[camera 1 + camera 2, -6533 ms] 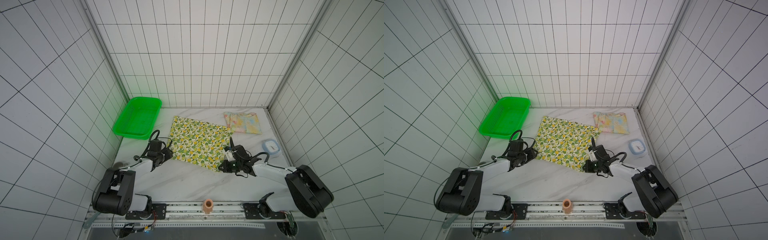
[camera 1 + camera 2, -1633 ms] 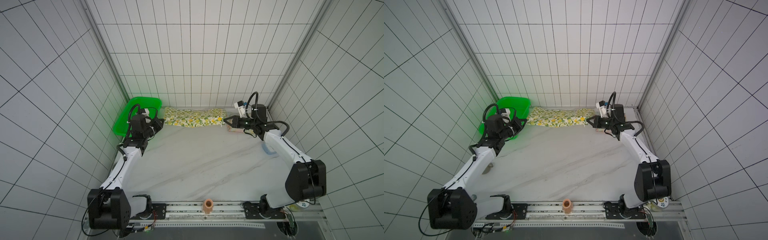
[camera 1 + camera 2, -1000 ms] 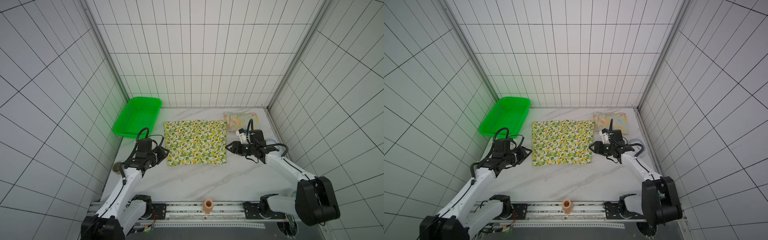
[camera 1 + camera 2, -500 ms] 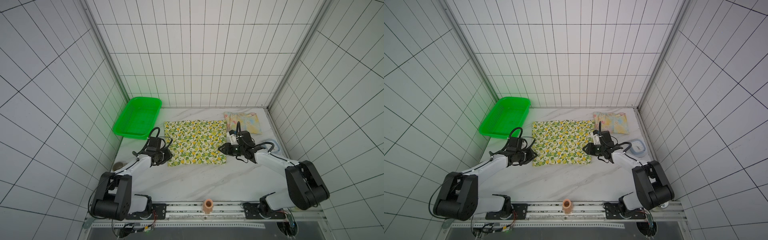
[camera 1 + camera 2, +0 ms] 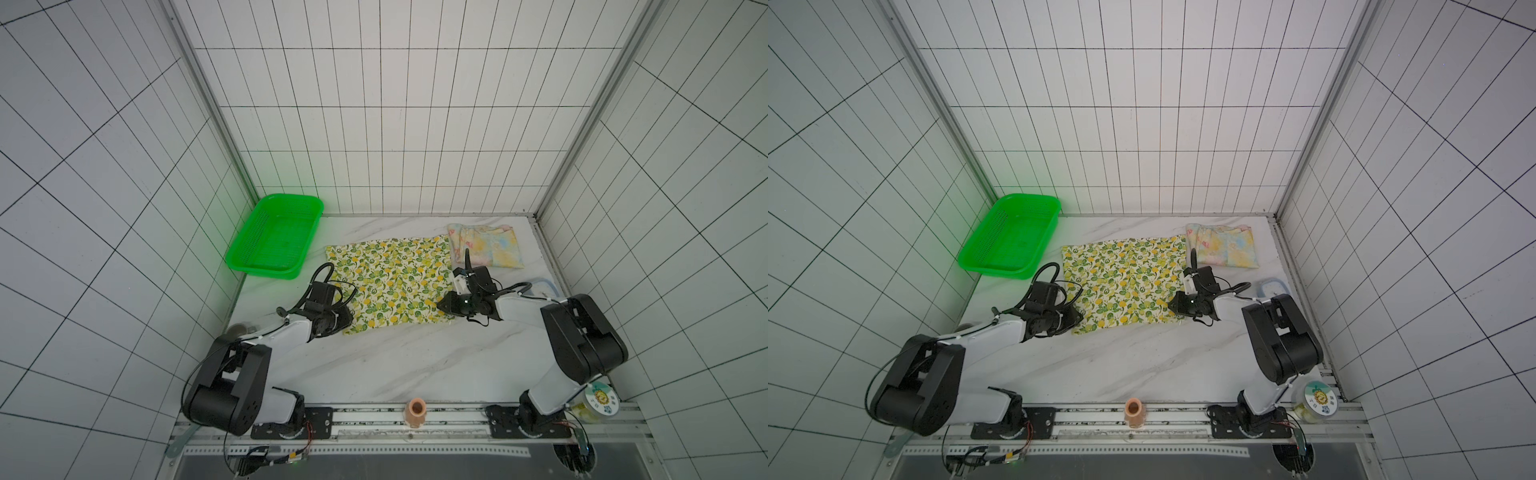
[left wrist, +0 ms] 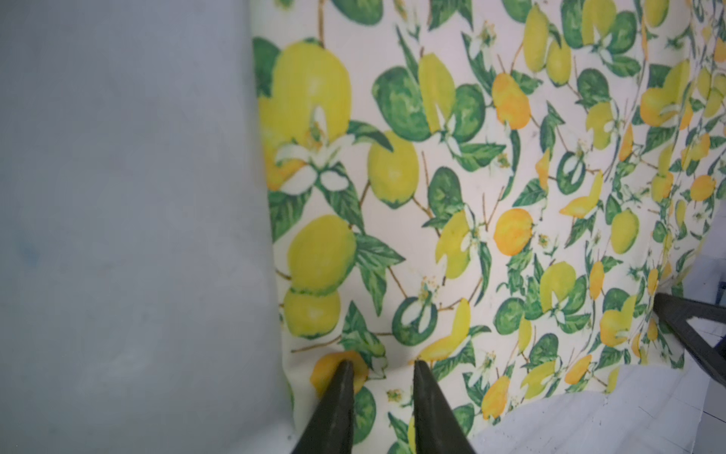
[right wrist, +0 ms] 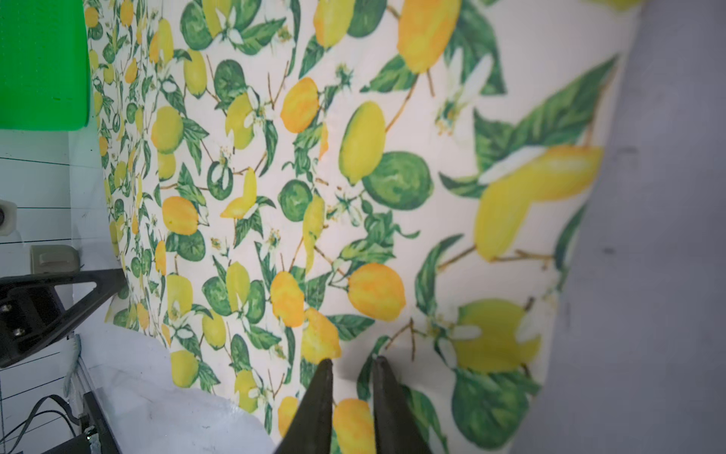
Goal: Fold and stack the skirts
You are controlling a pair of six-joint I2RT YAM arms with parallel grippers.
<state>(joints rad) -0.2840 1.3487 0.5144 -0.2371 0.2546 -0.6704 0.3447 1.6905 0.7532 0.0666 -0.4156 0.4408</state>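
The lemon skirt (image 5: 390,282) lies flat on the bench (image 5: 395,365), with the folded pastel skirt (image 5: 486,251) just beside its far right corner (one done, I judge). My left claw (image 6: 379,367) and right claw (image 7: 351,365) rest on its near corners, jaws a slit apart, nothing pinched. Next I must keep turning the skirt flat on the bench, pressing and sliding it with both claws.

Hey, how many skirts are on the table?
2. The lemon-print skirt lies spread in the middle of the table; the pastel floral skirt lies folded at its far right corner. None looks hidden.
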